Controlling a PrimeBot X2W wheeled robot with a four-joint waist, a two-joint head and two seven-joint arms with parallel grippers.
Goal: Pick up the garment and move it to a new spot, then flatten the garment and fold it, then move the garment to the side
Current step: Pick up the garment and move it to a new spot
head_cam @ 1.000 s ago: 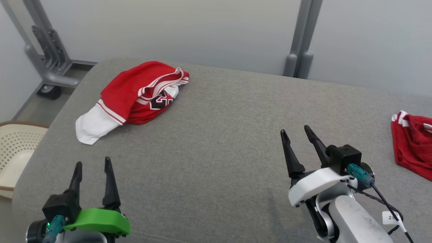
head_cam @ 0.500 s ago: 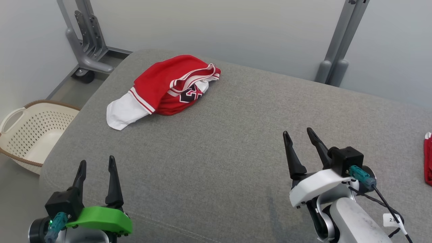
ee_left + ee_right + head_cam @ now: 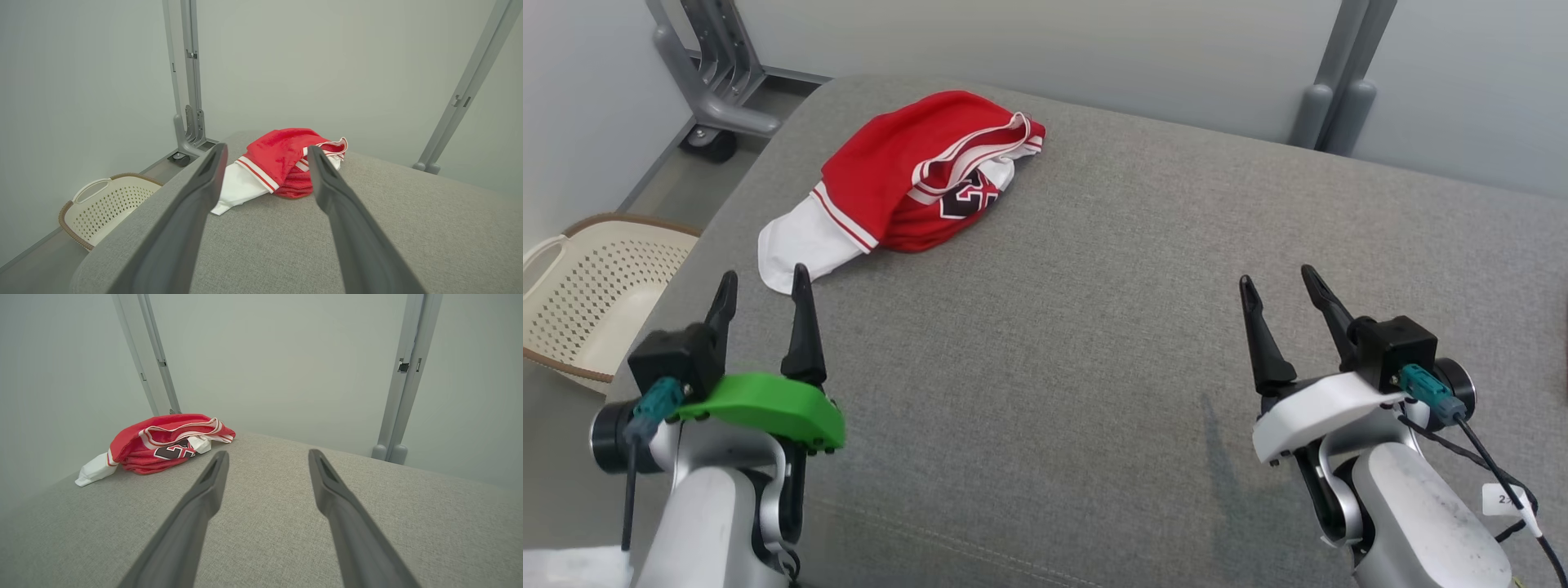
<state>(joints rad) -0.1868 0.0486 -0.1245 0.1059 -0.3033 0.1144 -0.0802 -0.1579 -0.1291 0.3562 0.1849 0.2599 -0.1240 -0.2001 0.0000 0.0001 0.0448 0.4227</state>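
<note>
Looking across the grey fabric-covered counter (image 3: pixel 1094 310), you see the red-and-white garment (image 3: pixel 882 163) bunched near its far left corner, the cream basket (image 3: pixel 580 294) on the floor off its left edge, and your left gripper (image 3: pixel 765 274) and right gripper (image 3: pixel 1276 276) both spread open, holding nothing.

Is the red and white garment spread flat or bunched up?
Bunched up. The garment lies in a rumpled heap on the grey cushion, red cloth doubled over itself, one white part sticking out.

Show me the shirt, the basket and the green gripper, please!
Shirt (image 3: pixel 890 163), head view, on its red cloth.
Basket (image 3: pixel 584 286), head view, on its holey wall.
Left gripper (image 3: pixel 765 275), head view, midway between its fingertips.
</note>
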